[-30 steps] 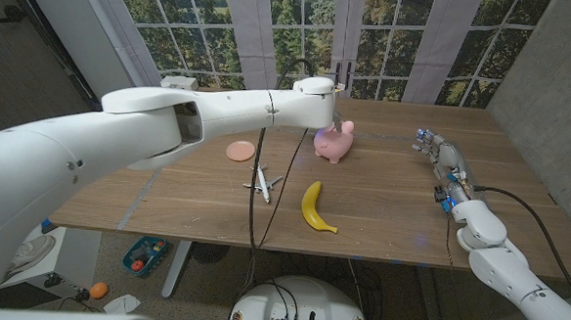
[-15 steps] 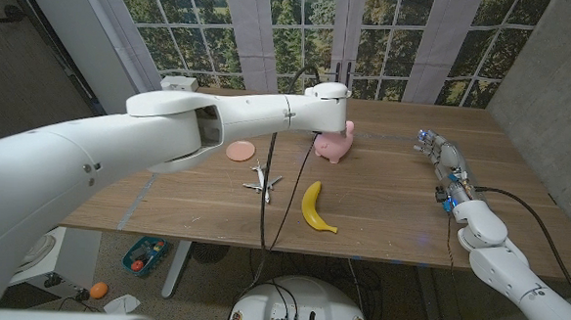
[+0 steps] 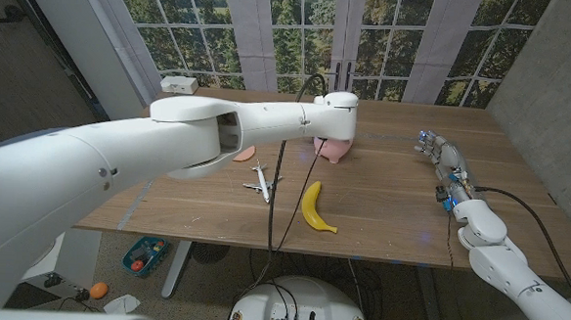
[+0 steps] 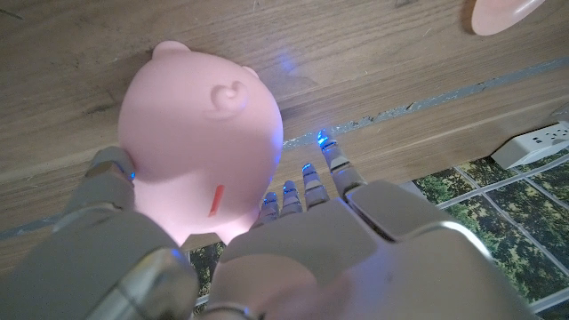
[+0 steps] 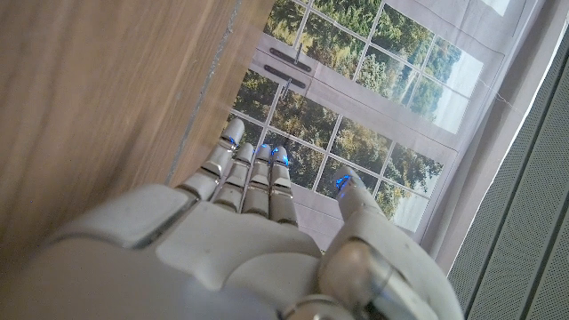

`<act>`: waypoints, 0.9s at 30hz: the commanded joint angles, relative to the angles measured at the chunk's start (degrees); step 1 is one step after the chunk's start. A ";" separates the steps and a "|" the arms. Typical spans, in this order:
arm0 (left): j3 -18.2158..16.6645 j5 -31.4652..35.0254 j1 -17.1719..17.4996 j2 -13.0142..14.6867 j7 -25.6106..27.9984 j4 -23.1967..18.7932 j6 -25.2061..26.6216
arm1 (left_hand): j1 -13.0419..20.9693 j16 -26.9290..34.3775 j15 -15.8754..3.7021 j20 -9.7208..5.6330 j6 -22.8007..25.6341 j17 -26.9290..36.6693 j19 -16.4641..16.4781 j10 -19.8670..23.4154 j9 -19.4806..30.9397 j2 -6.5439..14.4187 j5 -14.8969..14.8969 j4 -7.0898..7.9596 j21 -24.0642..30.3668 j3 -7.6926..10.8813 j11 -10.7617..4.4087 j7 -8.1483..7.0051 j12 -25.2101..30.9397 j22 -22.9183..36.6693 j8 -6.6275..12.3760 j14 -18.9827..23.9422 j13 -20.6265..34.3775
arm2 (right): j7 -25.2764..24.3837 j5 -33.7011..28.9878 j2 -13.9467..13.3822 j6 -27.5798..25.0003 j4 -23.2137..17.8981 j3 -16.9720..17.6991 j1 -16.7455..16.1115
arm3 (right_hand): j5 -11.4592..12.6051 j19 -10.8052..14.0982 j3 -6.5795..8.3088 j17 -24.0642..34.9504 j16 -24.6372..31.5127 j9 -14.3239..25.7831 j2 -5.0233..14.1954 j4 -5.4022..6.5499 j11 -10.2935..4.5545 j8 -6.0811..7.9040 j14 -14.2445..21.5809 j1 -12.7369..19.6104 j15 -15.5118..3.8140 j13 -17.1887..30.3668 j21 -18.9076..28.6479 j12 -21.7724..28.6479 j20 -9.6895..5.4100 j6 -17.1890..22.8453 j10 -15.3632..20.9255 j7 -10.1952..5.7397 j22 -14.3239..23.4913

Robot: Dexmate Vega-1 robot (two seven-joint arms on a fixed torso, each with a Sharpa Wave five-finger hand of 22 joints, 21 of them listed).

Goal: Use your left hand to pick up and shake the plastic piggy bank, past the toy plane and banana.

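Fingers: left hand (image 4: 293,258) is open at the piggy bank (image 4: 200,133); right hand (image 3: 441,153) is holding nothing, fingers slightly apart.
Piggy bank: sitting on the tabletop (image 3: 391,200), beyond the banana (image 3: 312,207) and toy plane (image 3: 262,185).

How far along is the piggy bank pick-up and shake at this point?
Done: the left hand has reached past the toy plane and banana to the piggy bank. In hand: fingers flank it, not yet closed. Left: lifting and shaking. The right hand waits open.

A pink disc (image 3: 246,154) and a white power strip (image 3: 180,84) lie on the wooden table (image 3: 381,199).
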 commanded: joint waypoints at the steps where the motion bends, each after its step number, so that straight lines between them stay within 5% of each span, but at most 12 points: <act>1: 5.27 2.91 -1.35 -5.67 -3.66 10.61 -3.26 | 1.76 0.07 0.06 -0.06 -0.05 0.22 1.06 0.15 0.29 0.91 0.22 -0.17 0.25 0.67 0.11 0.12 0.18 0.16 0.34 0.51 0.21 | 0.18 0.19 0.60 -0.06 2.06 -0.52 1.48 | 0.27 0.78 0.01 0.16 -0.02 0.10 0.01 -0.30 -0.09 0.21 0.40 0.11 -0.07 0.13 -0.20 0.02 0.13 0.69 0.57 -0.10 0.21; 8: 6.49 5.36 -1.37 -7.26 -6.36 14.74 -6.38 | 7.04 0.24 -0.45 -0.71 2.04 0.13 4.20 2.52 0.37 2.63 0.17 -0.82 0.26 2.49 0.26 0.28 0.71 -0.01 1.60 3.10 0.25 | -0.75 -0.34 0.58 0.21 2.01 -0.46 1.48 | 0.26 1.08 -0.04 0.18 0.12 0.11 0.11 -0.19 0.03 0.21 0.81 0.03 -0.01 0.14 -0.29 0.08 0.35 0.77 0.86 -0.12 0.23; 14: 1.10 3.94 0.38 -5.22 -9.29 16.92 -13.14 | 11.66 0.49 -1.47 -0.47 5.86 0.06 6.19 7.70 0.43 2.54 -0.07 -0.81 -0.24 3.10 -0.29 2.02 1.80 0.01 3.40 6.48 0.24 | -2.07 -0.81 0.22 -0.05 1.06 -0.14 0.76 | 0.25 1.37 -0.07 0.21 0.22 0.12 0.17 -0.10 0.23 0.27 1.09 -0.04 0.24 0.15 -0.36 0.15 0.47 1.00 1.15 -0.10 0.25; 19: -1.83 3.34 1.00 -6.12 -14.08 22.82 -19.66 | 12.76 0.40 -1.26 0.36 6.63 0.05 7.33 8.21 0.47 2.74 0.02 -0.72 -0.12 3.20 -0.44 2.35 1.68 0.04 3.77 7.04 0.24 | -3.28 -1.61 -0.18 -0.43 0.18 0.04 0.34 | 0.27 1.54 -0.10 0.23 0.37 0.13 0.18 -0.08 0.29 0.25 1.52 -0.05 0.30 0.16 -0.47 0.19 0.61 1.04 1.36 -0.08 0.27; 27: -6.25 4.29 3.01 -6.48 -14.96 25.83 -22.92 | 17.75 1.27 -3.70 0.49 11.68 -0.02 16.04 15.53 0.78 2.83 0.33 -0.52 1.40 2.28 -1.62 1.85 2.45 0.12 6.26 15.35 0.29 | -4.12 -2.08 -0.35 -0.91 -0.39 0.13 0.16 | 0.28 1.70 -0.12 0.24 0.52 0.14 0.17 -0.06 0.51 0.24 1.94 -0.07 0.36 0.18 -0.57 0.36 0.89 1.08 1.88 -0.14 0.28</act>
